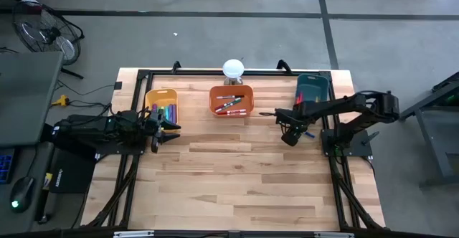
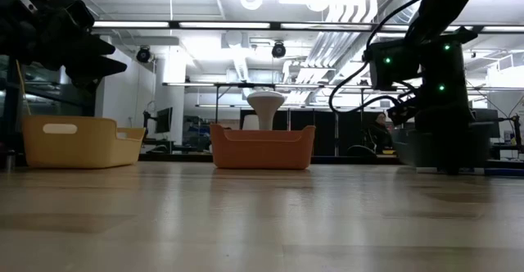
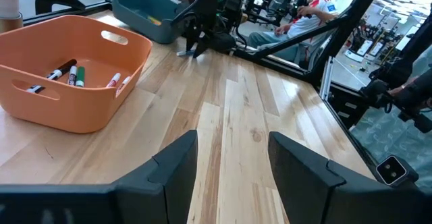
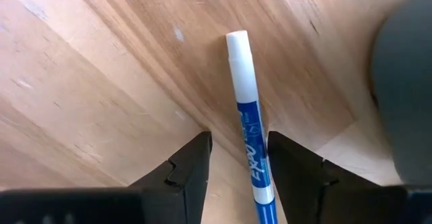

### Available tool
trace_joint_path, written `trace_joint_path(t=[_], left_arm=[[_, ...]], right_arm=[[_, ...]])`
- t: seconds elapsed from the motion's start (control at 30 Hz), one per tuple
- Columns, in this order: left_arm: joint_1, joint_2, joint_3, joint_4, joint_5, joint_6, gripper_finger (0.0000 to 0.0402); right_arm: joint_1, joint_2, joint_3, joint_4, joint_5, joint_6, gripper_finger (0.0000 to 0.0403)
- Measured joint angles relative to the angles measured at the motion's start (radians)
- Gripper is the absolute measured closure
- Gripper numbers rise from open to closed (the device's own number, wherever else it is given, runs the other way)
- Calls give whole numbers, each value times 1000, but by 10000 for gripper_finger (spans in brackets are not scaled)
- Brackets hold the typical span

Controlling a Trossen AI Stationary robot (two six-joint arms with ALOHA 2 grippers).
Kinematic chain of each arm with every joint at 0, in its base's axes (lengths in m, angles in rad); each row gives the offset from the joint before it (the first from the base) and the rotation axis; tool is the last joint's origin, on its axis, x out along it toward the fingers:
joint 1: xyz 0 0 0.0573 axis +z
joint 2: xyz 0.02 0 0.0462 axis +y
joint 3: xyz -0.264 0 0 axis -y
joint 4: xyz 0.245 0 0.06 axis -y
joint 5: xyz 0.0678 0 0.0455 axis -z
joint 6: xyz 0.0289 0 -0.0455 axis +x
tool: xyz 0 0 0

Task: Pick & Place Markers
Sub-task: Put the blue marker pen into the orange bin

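**Right claw lining up on a blue marker beside the teal bin**

The right claw point(image 4: 236, 166) is pointing down at the table with its two fingers apart, and a blue marker point(image 4: 248, 140) is lying on the wood in the gap between them. The marker is sitting closer to one finger than the other, and I cannot tell whether it is touching that finger; it does not look clamped. Its white end is pointing away from the claw, past the fingertips. The spread fingers on either side suggest the claw is being set up to close on the barrel.

In the overhead view this right claw point(image 1: 290, 132) is working just beside the teal bin point(image 1: 313, 87), which may be where the blue marker is headed.

The left claw point(image 3: 233, 160) is waiting with its fingers apart and nothing between them, hanging next to the yellow bin point(image 1: 161, 105), which is holding several markers. Ahead of it and off to one side, the orange bin point(image 3: 64, 72) is holding a few more markers point(image 3: 71, 74). A person is sitting in the room beyond the table.
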Motion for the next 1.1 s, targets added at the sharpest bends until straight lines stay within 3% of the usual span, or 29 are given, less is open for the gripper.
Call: trace_joint_path(t=[0.17, 0.57, 1.1], left_arm=[[0, 0, 0, 0, 0, 0, 223], [0, 0, 0, 0, 0, 0, 223], [0, 0, 0, 0, 0, 0, 223]], right_arm=[[0, -30, -5, -1, 5, 1, 284], [0, -32, -6, -1, -44, 2, 386], [98, -32, -1, -1, -129, 101, 390]])
